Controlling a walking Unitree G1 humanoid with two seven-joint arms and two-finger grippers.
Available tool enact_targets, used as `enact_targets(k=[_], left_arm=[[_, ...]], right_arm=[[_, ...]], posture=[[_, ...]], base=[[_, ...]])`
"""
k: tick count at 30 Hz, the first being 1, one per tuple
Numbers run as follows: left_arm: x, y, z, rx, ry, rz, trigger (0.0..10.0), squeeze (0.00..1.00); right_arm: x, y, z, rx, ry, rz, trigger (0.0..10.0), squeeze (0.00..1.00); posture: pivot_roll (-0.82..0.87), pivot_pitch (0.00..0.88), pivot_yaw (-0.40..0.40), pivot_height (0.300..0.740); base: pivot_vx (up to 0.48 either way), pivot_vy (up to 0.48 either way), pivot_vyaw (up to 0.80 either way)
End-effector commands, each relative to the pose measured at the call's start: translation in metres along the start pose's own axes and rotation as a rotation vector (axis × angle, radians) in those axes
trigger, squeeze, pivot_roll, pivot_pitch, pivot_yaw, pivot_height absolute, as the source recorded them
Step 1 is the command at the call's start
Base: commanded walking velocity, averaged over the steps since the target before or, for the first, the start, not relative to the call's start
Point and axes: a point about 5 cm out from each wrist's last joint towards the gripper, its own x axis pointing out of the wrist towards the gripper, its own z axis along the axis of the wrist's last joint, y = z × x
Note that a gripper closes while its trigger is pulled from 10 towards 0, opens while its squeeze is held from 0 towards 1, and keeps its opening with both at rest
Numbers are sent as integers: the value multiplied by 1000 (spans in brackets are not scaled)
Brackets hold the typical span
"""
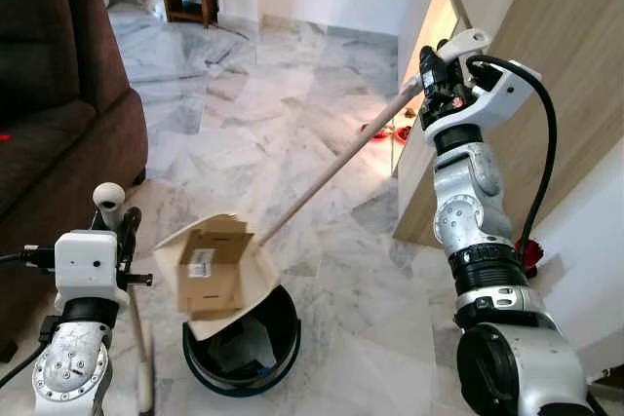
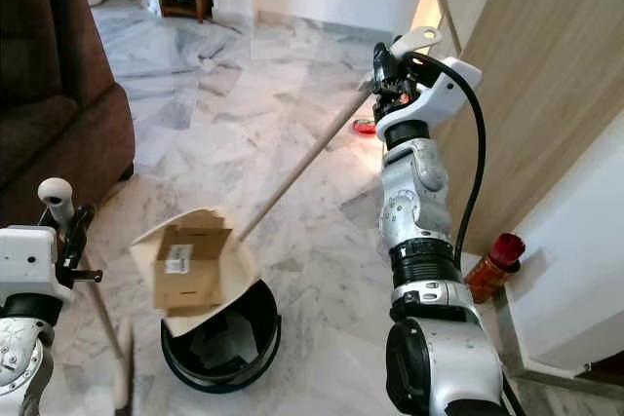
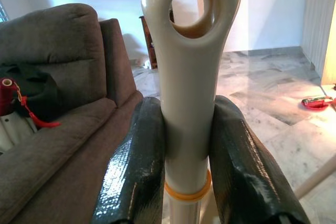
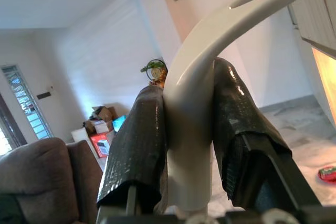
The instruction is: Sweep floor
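Both jaws are clamped on handles, and the box (image 1: 210,270) could be spilled beside the bin (image 1: 244,348) if the dustpan (image 1: 219,275) is tilted early.

Glossy marble floor (image 1: 292,114), brown cloth sofa (image 1: 58,94), smooth plastic broom handle (image 3: 189,77).

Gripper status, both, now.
Left gripper: closed on the broom handle.
Right gripper: closed on the dustpan handle.
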Motion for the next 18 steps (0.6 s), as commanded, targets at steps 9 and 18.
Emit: enact_targets(k=[9,18], left_arm=[[3,-7,11,12,-35,-27,10000,0],[6,-10,13,5,-50,-42,10000,0]], right_arm=[[7,18,17,36,-115,113,10000,0],[2,40,16,95,-184,232,10000,0]], posture=[[118,0,-88,740],[118,0,-88,740]], base=[[0,0,0],[0,0,0]])
